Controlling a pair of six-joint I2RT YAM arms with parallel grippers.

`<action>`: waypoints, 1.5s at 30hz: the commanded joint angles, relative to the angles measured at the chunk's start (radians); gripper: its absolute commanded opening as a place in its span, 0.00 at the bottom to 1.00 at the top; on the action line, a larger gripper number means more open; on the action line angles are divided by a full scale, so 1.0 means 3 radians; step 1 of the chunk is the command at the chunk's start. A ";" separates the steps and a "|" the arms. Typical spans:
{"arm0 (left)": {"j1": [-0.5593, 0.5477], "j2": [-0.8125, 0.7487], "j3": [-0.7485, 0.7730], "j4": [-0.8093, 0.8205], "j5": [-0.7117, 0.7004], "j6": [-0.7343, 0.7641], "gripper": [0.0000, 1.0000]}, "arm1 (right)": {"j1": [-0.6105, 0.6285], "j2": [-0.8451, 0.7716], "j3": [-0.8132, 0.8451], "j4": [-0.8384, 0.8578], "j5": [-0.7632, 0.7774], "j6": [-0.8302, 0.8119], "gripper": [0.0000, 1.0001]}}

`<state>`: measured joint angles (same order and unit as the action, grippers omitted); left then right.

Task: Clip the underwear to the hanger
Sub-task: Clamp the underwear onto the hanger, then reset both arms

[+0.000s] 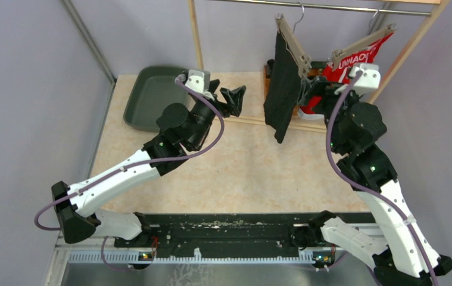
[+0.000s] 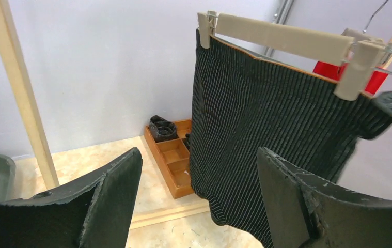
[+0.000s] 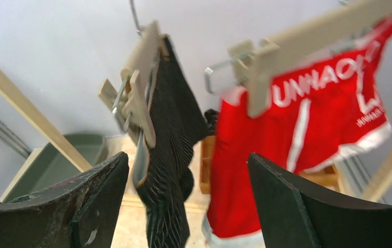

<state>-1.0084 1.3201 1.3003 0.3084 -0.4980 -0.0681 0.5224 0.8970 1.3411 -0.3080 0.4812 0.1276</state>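
Note:
Black striped underwear (image 1: 283, 95) hangs from a beige clip hanger (image 1: 293, 44) on the rail. In the left wrist view the underwear (image 2: 266, 134) is pinched at both top corners by the hanger's (image 2: 281, 36) clips. My left gripper (image 1: 234, 100) is open and empty, a short way left of the cloth; its jaws (image 2: 199, 155) point past the garment without touching it. My right gripper (image 1: 318, 89) is open too, by the top right corner of the black underwear (image 3: 175, 134), with nothing between its fingers (image 3: 187, 157).
Red underwear (image 1: 354, 62) hangs clipped on a second hanger (image 1: 363, 43) just right. A wooden compartment tray (image 2: 175, 160) sits on the table under the garments. A grey-green bin (image 1: 152, 95) lies at the back left. A wooden frame post (image 1: 195, 33) stands between bin and hangers.

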 commanded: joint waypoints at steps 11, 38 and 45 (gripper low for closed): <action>0.0164 -0.0299 -0.0808 0.0168 0.0189 -0.0295 0.94 | -0.0004 -0.1012 -0.0658 -0.0360 0.0586 0.0156 0.84; 0.0399 -0.0025 -0.1092 0.0148 0.0662 -0.0290 0.99 | 0.0358 -0.0355 -0.2323 0.0523 -0.2239 0.0438 0.95; 0.0403 -0.0145 -0.1293 0.0240 0.0590 -0.0313 0.99 | 0.0650 -0.0232 -0.2498 0.0708 -0.2519 0.0374 0.96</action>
<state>-0.8940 1.3148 0.9363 0.3351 -0.2935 -0.1608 0.6628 0.8146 0.5976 -0.2138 -0.1944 0.2474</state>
